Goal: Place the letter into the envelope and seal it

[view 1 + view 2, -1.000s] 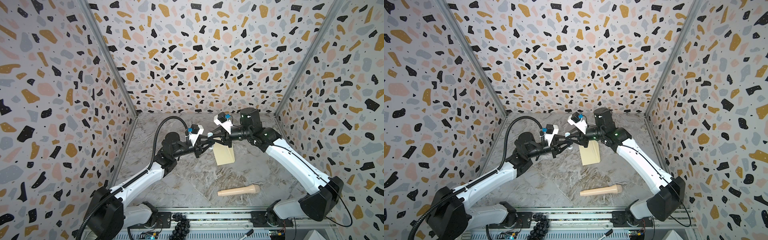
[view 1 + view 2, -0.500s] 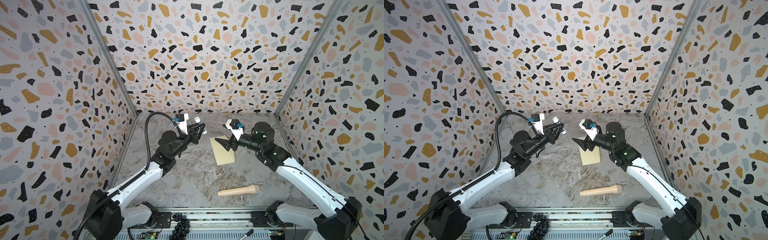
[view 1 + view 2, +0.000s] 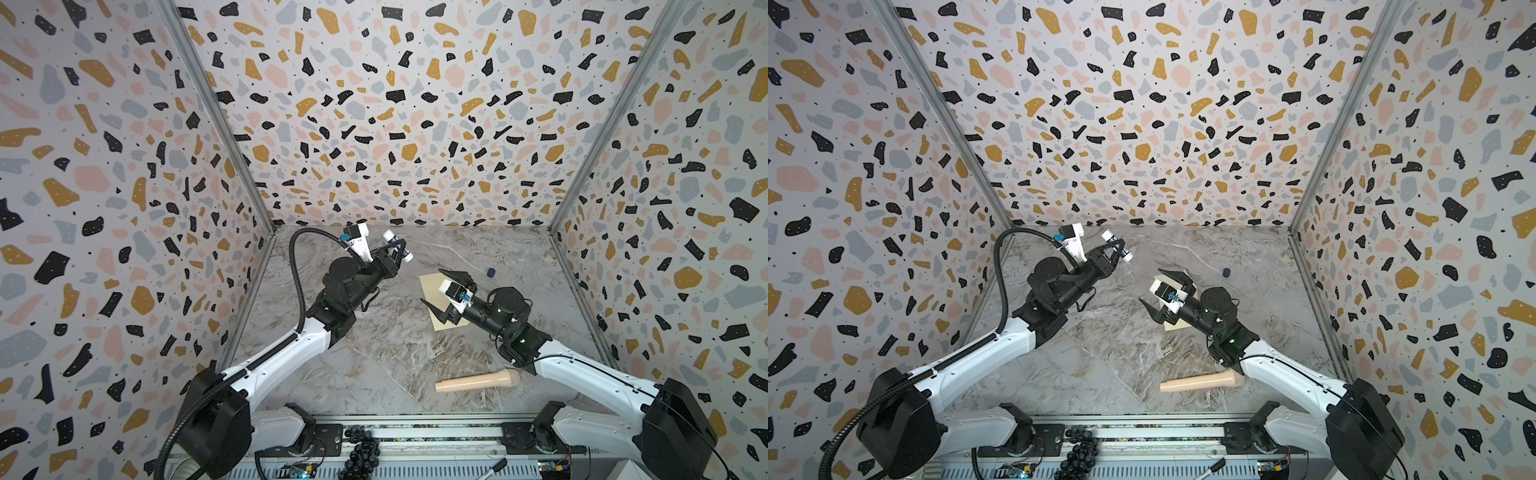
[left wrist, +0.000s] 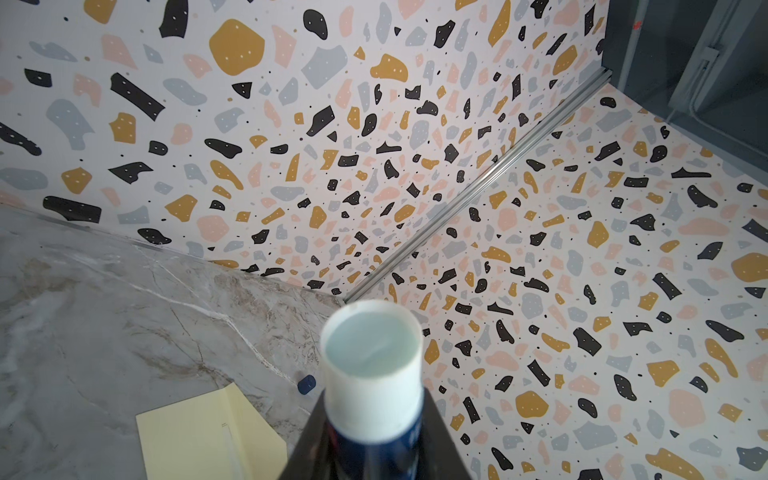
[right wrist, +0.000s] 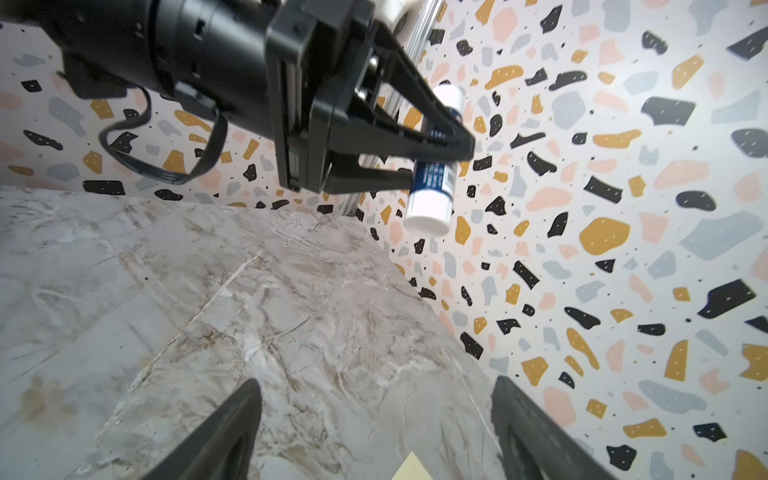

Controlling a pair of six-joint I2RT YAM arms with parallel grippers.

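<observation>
At centre frame in both top views, the left gripper [image 3: 398,248] clamps a glue stick [image 5: 432,183], while the right gripper [image 3: 441,291] gapes empty over the envelope [image 3: 432,286].

Left claw [image 3: 1116,248] clamps white-capped blue glue stick [image 3: 1117,246]; right claw [image 3: 1160,291] gapes above pale yellow paper envelope [image 3: 1177,323] on marble surface [image 3: 1100,365].

Top views: looking down from high at the front, taking in the marble table [image 3: 374,332], both arms and three walls in both top views.
Left wrist: looking close along a glue stick [image 4: 374,365] toward a far corner.
Right wrist: looking low across the table.
Shared: the envelope [image 4: 199,436].
</observation>
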